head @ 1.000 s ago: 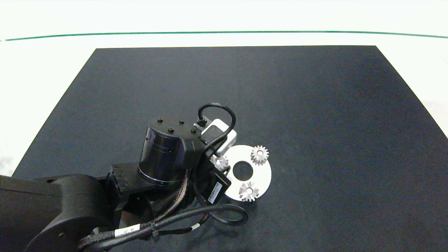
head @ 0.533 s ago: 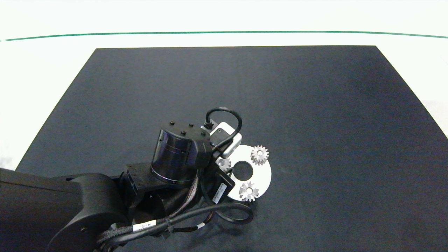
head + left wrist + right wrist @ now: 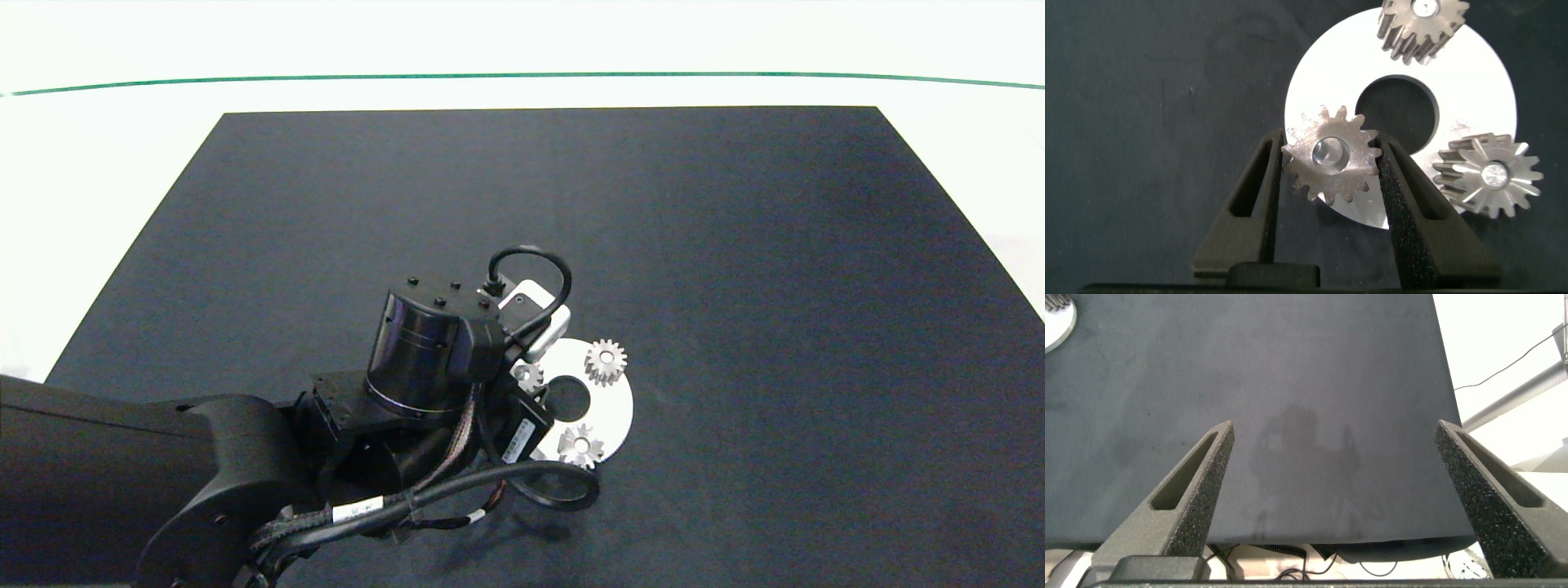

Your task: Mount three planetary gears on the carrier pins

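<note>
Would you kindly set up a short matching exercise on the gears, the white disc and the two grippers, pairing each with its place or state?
Things:
1. third gear
2. two other gears
3. white disc
4. right gripper

States:
A. open above bare dark mat
B. lying flat on the mat, large centre hole
C. clamped between the left gripper fingers, over the disc's edge
D. standing on the disc

Pairs: 1-C, 2-D, 3-B, 4-A
</note>
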You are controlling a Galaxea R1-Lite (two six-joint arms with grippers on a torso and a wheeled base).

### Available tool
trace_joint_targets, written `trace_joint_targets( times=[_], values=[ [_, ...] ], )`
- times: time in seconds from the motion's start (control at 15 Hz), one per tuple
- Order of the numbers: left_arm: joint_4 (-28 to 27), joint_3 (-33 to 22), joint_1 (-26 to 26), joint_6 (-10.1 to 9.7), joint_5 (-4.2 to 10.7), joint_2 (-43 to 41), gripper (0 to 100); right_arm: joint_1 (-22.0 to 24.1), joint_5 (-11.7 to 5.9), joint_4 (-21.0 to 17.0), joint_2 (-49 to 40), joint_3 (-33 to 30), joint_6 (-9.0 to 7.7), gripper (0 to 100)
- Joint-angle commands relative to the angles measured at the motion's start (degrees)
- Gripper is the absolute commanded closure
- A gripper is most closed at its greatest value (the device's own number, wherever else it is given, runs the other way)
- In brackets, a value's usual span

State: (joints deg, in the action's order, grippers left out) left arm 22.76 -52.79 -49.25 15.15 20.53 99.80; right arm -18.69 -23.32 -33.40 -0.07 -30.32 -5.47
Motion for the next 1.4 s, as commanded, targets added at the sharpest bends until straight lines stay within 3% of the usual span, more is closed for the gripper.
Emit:
trace_joint_targets(
  times=[0.07,1.07,1.4],
  values=[
    [0.2,-0.1,0.1,0.14,0.13,0.3,87,0.0,-0.15,-0.3,0.1,0.0,0.11,0],
    [0.3,-0.3,2.9,1.02,-0.05,1.1,87,0.0,0.03,-0.3,0.1,0.2,0.29,0],
    [0.1,-2.8,2.7,1.37,-0.14,2.0,87,0.0,0.03,-0.3,0.1,0.5,0.29,0]
  ],
)
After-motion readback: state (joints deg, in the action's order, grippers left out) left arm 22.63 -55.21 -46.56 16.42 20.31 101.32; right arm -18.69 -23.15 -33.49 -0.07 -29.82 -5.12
